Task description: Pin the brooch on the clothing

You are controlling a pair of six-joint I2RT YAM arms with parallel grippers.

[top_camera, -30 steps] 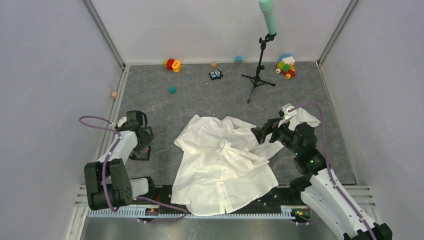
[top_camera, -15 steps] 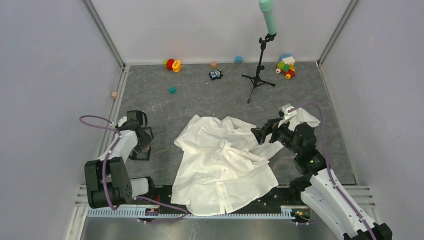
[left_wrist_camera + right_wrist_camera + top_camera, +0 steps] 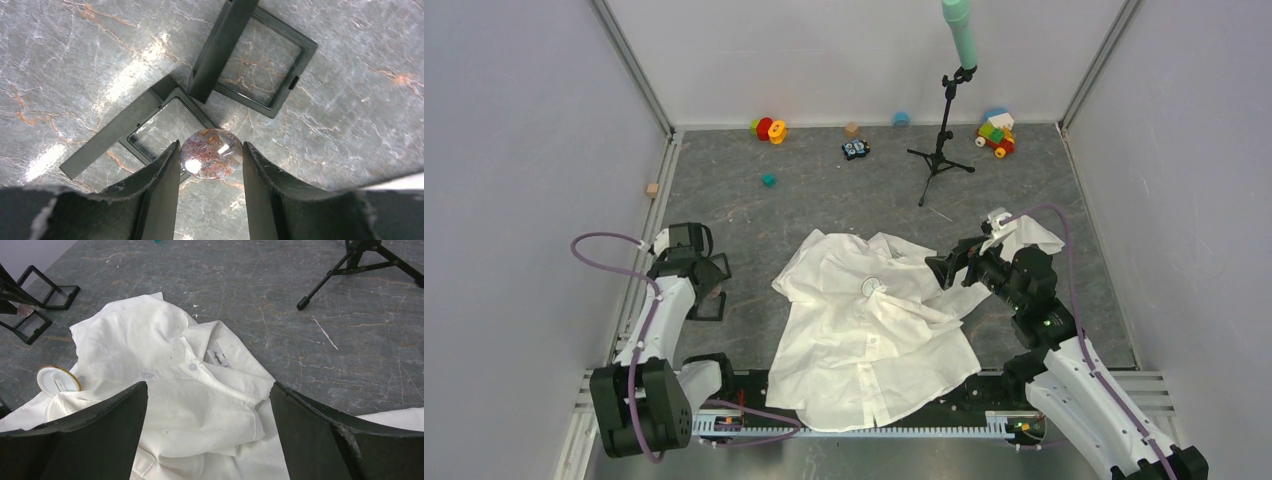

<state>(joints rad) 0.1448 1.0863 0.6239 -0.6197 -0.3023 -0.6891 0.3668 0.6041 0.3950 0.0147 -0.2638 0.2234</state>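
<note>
The white shirt (image 3: pixel 864 340) lies crumpled in the middle of the floor, collar toward the back; it also shows in the right wrist view (image 3: pixel 200 405). A round white disc with a gold rim (image 3: pixel 873 286) rests on its chest (image 3: pixel 58 380). My left gripper (image 3: pixel 692 268) (image 3: pixel 210 147) is shut on the brooch (image 3: pixel 211 153), a round glassy dome with a pink-red pattern, held above a black open-frame stand (image 3: pixel 260 65). My right gripper (image 3: pixel 939 268) (image 3: pixel 207 385) is open and empty, low over the shirt's right side near the collar.
A microphone stand (image 3: pixel 944 130) stands behind the shirt on the right. Small toys lie along the back wall (image 3: pixel 769 128) (image 3: pixel 996 133), with a black toy car (image 3: pixel 855 150), a teal cube (image 3: pixel 768 180) and a wooden cube (image 3: pixel 653 189). A shirt sleeve (image 3: pixel 1034 235) lies behind my right arm.
My left arm has risen and pulled slightly left off the black stand, with the brooch between its fingers. The right arm and shirt have not moved.
</note>
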